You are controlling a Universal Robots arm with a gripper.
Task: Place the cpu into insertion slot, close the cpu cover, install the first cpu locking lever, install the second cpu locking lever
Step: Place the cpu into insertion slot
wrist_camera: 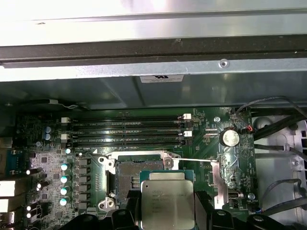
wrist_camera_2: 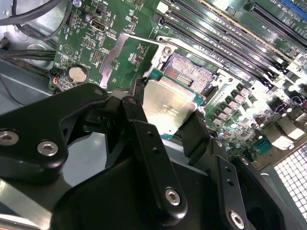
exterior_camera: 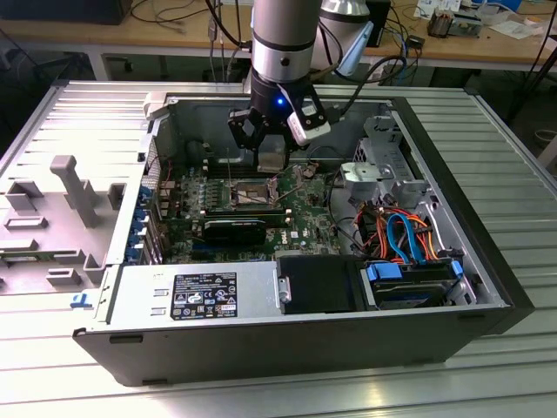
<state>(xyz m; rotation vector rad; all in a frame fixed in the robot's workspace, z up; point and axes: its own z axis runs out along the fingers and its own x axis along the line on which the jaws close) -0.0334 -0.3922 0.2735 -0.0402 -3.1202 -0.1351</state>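
Dull silver and square, the cpu (wrist_camera_2: 168,106) sits clamped in the jaws of the black gripper (wrist_camera_2: 165,114) near the dark, metal-rimmed insertion slot (wrist_camera_2: 189,72).

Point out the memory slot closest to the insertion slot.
The memory slot directly beside the insertion slot; the other three lie beyond it, toward the case wall.

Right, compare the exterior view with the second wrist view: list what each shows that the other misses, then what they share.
Exterior view, not the wrist one: the grey power supply, the blue and orange cables, the arm and its silver body. Second wrist view, not the exterior: the coin cell battery and the green edge of the cpu. Both: the cpu clamped between the fingers, not yet in the open insertion slot.
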